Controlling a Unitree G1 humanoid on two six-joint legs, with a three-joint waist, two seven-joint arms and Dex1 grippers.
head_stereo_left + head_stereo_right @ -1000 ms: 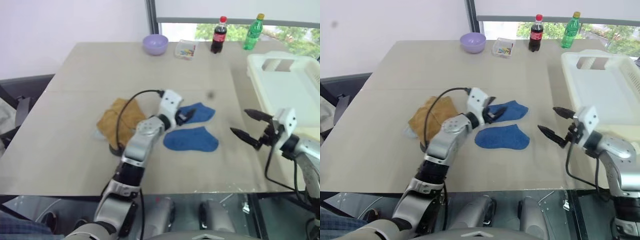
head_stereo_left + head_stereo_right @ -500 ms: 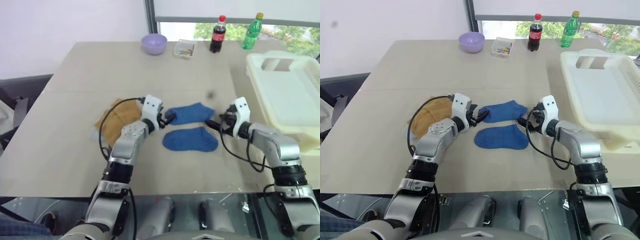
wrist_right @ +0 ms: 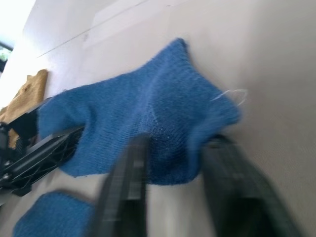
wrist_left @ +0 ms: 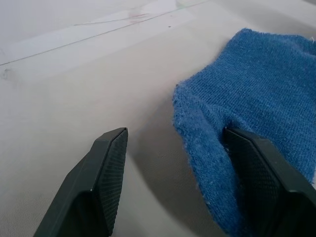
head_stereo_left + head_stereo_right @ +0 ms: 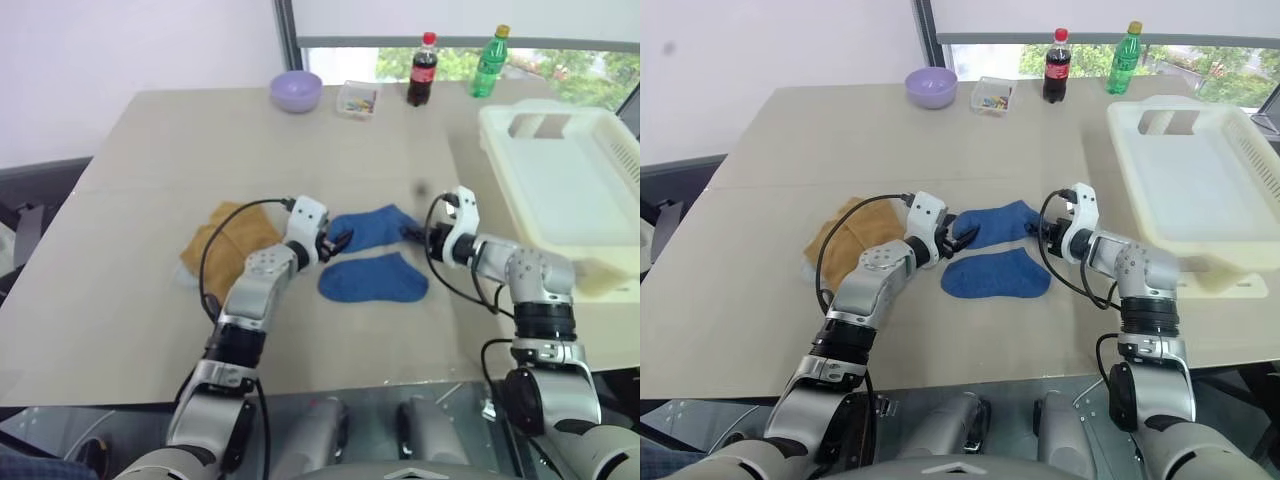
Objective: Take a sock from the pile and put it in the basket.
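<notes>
Both arms are on the same blue sock, the upper of two blue ones at centre of the surface.

Left end effector at the sock's 9 o'clock end: fingers spread; in the left wrist view one finger sits on bare surface, the other is against the sock's edge. Not clenched on it.

Right end effector at the sock's 3 o'clock end: fingers straddle the sock's tip in the right wrist view, blurred, so cannot tell if it is gripping.

Second blue sock lies flat just at 6 o'clock of the first, untouched. Tan socks of the pile lie at 9 o'clock, partly under the left arm.

Basket is at 3 o'clock on the surface edge. Lilac bowl, small clear box and two bottles stand at 12 o'clock.
</notes>
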